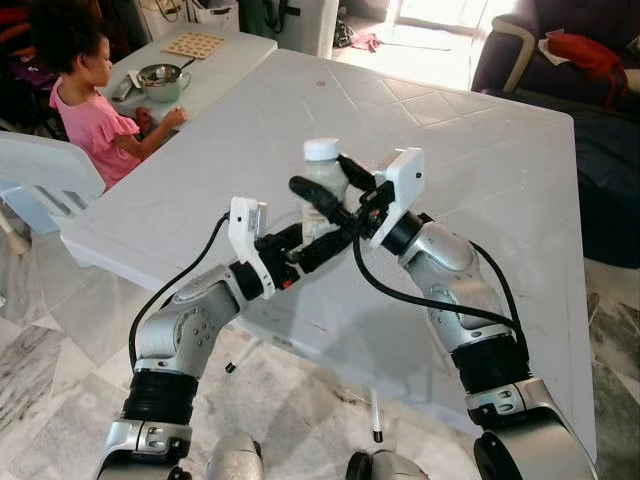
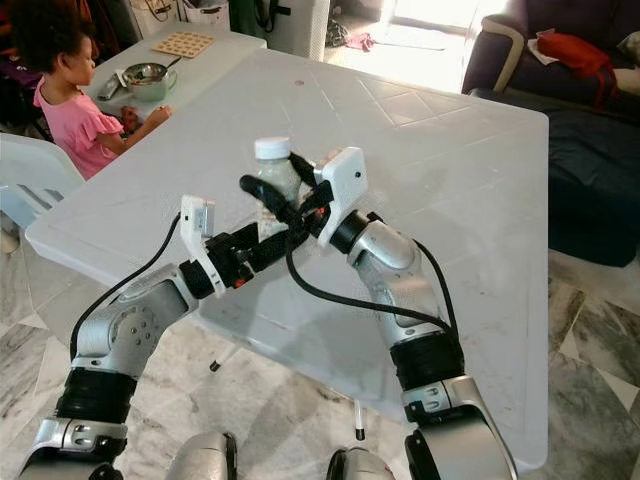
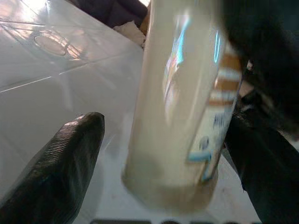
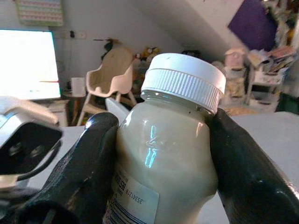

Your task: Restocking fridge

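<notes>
the step in hand looks like picking up stock for the fridge: a white-capped bottle (image 1: 322, 180) of pale creamy drink is held upright above the white plastic table (image 1: 480, 150), just above the middle of the head view. the right gripper (image 1: 330, 180) comes in from about 4 o'clock and has its two black fingers (image 4: 93, 158) pressed to the bottle's shoulders just under the cap, clenched on it. the left gripper (image 1: 325, 222) reaches up from 7 o'clock to the lower body; in its wrist view one finger (image 3: 60, 163) stands apart from the bottle with bare table between, so its jaws read as released around the base, not gripping.

no fridge can be seen here. at 10 o'clock a child in a pink shirt (image 1: 85, 110) sits at a second table with a metal bowl (image 1: 160, 80). at 2 o'clock is a dark sofa (image 1: 560, 70).

next, i judge, the bottle must be passed to the left gripper and kept upright, then carried away from the table; the crossed arms will need to separate without knocking it.
</notes>
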Controlling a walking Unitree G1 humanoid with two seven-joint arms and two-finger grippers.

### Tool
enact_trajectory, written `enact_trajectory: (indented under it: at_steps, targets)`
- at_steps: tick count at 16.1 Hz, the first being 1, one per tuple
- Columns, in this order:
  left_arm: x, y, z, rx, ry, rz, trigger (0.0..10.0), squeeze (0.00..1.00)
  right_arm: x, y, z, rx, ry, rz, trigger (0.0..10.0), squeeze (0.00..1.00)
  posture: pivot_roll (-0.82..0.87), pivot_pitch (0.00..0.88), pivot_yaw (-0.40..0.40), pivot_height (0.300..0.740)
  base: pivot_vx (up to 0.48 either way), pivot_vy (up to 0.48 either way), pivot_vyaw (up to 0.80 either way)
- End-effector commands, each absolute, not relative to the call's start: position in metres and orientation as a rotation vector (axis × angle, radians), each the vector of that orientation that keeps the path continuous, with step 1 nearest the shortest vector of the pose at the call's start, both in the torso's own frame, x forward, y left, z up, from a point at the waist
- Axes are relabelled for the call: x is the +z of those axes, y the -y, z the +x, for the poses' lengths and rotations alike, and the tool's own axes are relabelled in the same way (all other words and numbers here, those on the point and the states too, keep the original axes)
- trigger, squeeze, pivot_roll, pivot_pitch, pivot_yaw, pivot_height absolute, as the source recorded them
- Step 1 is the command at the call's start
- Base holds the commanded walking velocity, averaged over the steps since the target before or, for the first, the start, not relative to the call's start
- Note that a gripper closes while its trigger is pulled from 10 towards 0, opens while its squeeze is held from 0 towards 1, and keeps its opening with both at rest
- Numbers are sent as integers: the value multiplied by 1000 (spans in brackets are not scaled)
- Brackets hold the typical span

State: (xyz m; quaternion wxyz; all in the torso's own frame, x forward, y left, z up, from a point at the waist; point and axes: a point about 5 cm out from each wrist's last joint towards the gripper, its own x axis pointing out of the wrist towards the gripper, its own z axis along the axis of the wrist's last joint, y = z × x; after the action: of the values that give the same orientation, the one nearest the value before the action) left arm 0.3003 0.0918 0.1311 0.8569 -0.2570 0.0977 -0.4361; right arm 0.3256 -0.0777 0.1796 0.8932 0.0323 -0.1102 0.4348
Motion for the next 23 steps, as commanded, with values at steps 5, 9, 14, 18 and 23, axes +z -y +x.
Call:
enact_trajectory:
  at_steps: [5, 9, 14, 18, 23]
  targets:
    - [138, -92, 293, -980, -160, -504, 0, 0, 188, 80, 322, 966, 225, 82, 10000, 0, 84, 27, -34, 740, 0, 0, 0]
    - [136, -92, 292, -986, -158, -497, 0, 0, 185, 78, 320, 995, 200, 79, 10000, 0, 84, 26, -32, 740, 0, 0, 0]
    - [137, -88, 291, -1006, -152, -531, 0, 0, 187, 76, 317, 1030, 185, 119, 10000, 0, 77, 24, -35, 740, 0, 0, 0]
    - [135, -88, 288, -1029, -145, -522, 0, 0, 187, 74, 316, 1044, 176, 127, 10000, 0, 78, 23, -38, 740, 0, 0, 0]
    - [130, -86, 284, -1058, -172, -507, 0, 0, 188, 69, 311, 1081, 163, 134, 10000, 0, 79, 22, -39, 740, 0, 0, 0]
